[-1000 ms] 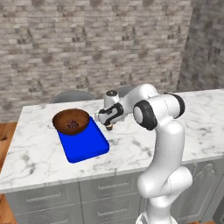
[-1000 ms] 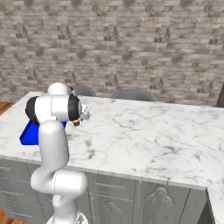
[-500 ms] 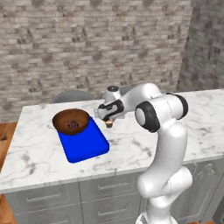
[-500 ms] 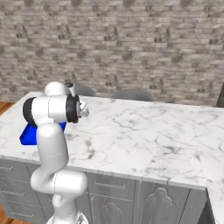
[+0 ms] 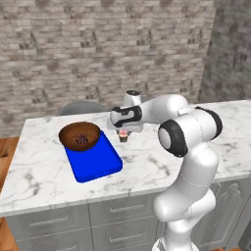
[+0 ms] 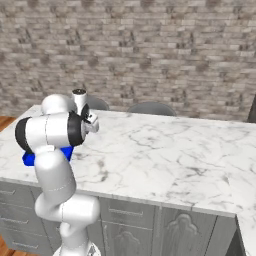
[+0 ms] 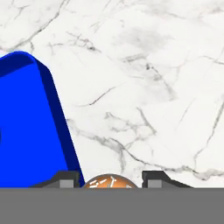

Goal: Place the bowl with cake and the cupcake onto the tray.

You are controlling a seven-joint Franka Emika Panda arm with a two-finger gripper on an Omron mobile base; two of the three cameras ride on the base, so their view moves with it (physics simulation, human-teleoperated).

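The bowl sits on the far end of the blue tray, with a dark bit of cake inside it. The tray lies on the white marble counter.

In the left base view, the cupcake is at about 3 o'clock from the bowl, just beside the tray's far right corner. It hangs right under the gripper. I cannot tell if it touches the counter.

In the hand view, the two dark fingertips stand at the bottom, one on each side of the cupcake's rounded top. The jaws are closed around the cupcake and hold it. The tray's edge is at about 10 o'clock from the cupcake, and bare marble is at 12 o'clock.

In the right base view, the arm bends over the left end of the counter, and bits of the tray peek out behind it.
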